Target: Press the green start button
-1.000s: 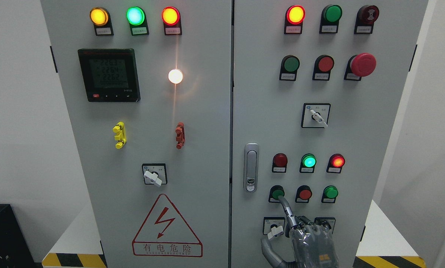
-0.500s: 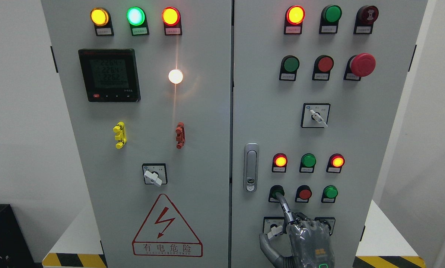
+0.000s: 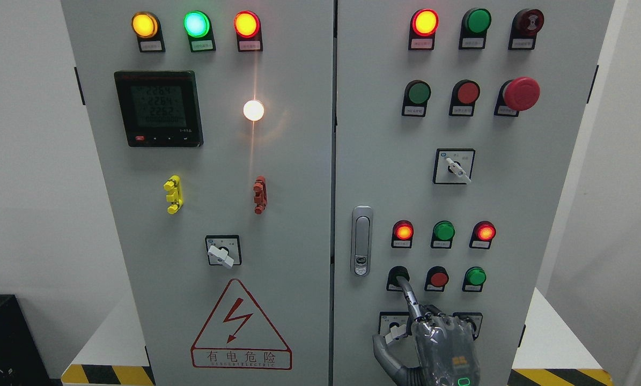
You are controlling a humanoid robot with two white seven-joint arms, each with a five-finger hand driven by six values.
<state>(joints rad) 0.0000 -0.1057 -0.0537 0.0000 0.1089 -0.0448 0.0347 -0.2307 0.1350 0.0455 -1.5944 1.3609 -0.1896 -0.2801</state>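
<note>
Bright, even light fell across the grey control cabinet (image 3: 299, 214), and the frame was sharp throughout.

A white lamp (image 3: 253, 110) flared into a vertical streak of glare on the left door. Lit indicators (image 3: 425, 22) bloomed slightly. Soft shadows sat under the buttons, and the cabinet's edges leaned inward toward the bottom.

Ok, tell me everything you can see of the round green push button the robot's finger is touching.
The round green push button sits in a black collar, leftmost in the lowest button row of the grey cabinet's right door, left of a red button. Unlit, mostly hidden. The right hand has its extended index fingertip pressed on it.
</note>
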